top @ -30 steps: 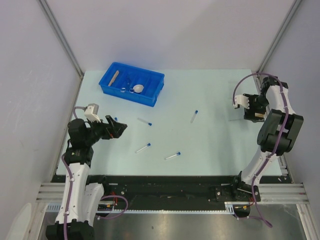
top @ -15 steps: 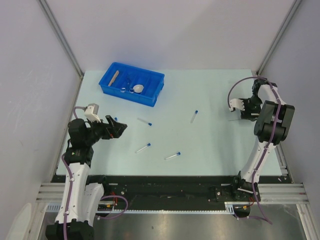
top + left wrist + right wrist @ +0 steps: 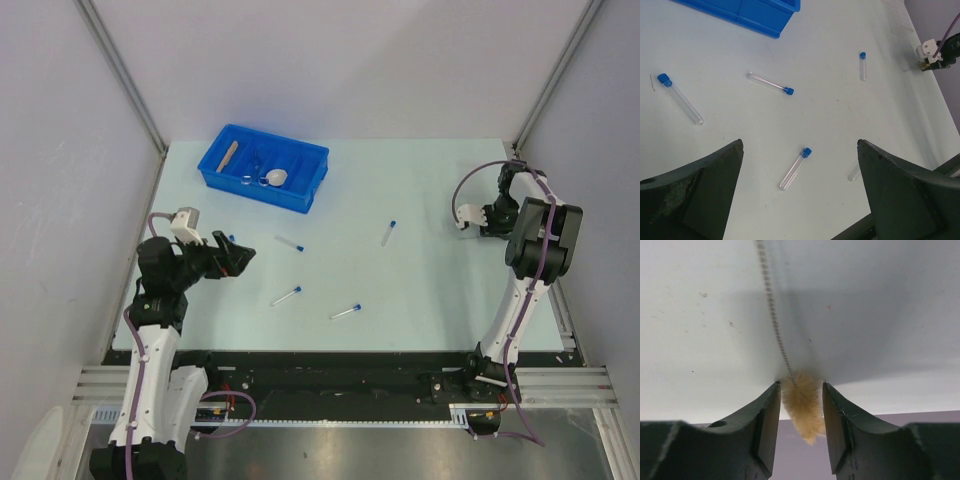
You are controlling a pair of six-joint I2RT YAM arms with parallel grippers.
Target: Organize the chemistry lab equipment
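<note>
Right gripper is low at the table on the right side, closed on the tan bristle tuft of a wire-stemmed brush. Both black fingers touch the tuft. The brush's long axis runs from the tuft straight away from the fingers, leaning slightly left in the wrist view. The stem is thin twisted wire lying on the table and the tuft is soft and fuzzy. The brush's stem can just faintly be made out in the top view. Right arm is folded with the elbow high and the wrist dropped toward the surface.

Left gripper hangs above the near-left part of the table, jaws spread wide and empty, pointing right. Left arm is upright from its base with the forearm level.

Four blue-capped tubes lie flat and apart mid-table, clear, slim, cylindrical:
- tube one: roughly left-right, cap right.
- tube two: near-far, cap far.
- tube three: diagonal, cap far-right.
- tube four: cap right.

A fifth tube lies close to the left gripper, cap end far-left in the wrist view.

Blue plastic bin sits far left and holds a flat wooden stick lying near-far and a round white dish.
</note>
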